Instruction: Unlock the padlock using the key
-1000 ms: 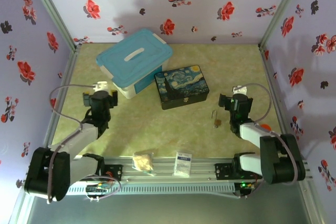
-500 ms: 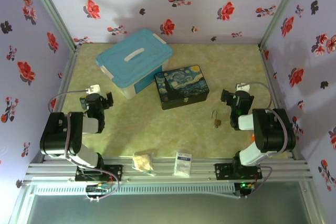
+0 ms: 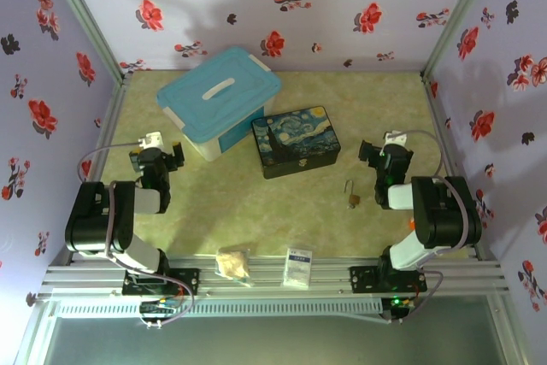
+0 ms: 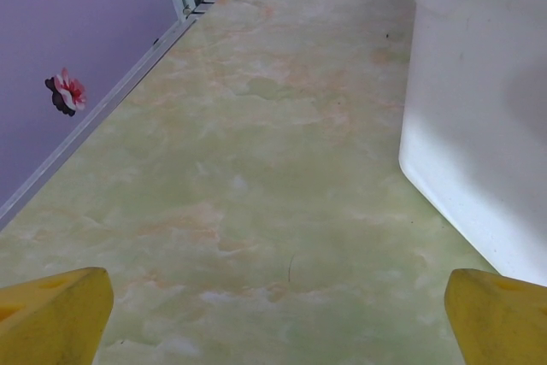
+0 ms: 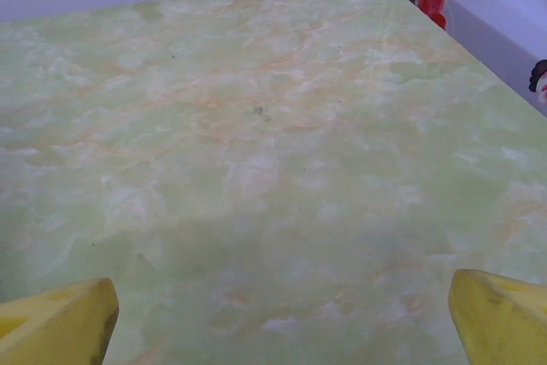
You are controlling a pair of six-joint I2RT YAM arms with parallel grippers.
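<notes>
The brass padlock lies on the green table, and a thin silver shackle rises from it toward the back. It is right of the middle, in front of the painted box. The key is too small for me to make out. My right gripper hangs to the right of and behind the padlock, apart from it. Its yellow fingertips stand wide apart over bare table, so the right gripper is open and empty. My left gripper is far off at the left; in its wrist view the left gripper is open and empty too.
A white bin with a blue lid stands at the back left, its wall close to the right of my left gripper. The painted dark-blue box sits mid-table. A white packet and a crumpled beige lump lie on the front rail.
Both arms have folded back from a stretched-out pose to a tucked one, and the grippers have shifted slightly toward the back. The padlock has not moved.
</notes>
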